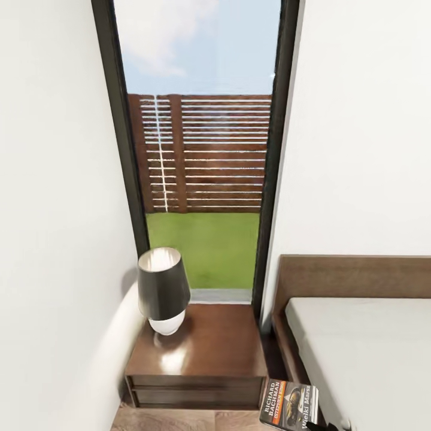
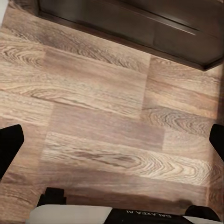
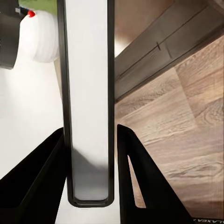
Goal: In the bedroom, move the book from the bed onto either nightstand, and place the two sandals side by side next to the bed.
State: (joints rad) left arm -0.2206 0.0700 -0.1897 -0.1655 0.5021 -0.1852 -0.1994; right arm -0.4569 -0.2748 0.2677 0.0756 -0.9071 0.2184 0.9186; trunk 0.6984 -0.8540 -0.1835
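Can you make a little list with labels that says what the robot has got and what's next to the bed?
held thing: small dark paperback book with orange and white lettering, seen edge-on between the right gripper fingers
right gripper: shut on the book
left gripper: open, empty, over the light wood-plank floor
beside bed: low dark brown wooden nightstand with glossy top
on nightstand: lamp with dark shade and white base
bed: light-grey mattress, brown headboard

Dark-shaded lamp [image 1: 163,290], white base; outside, perhaps sky with cloud [image 1: 197,42].
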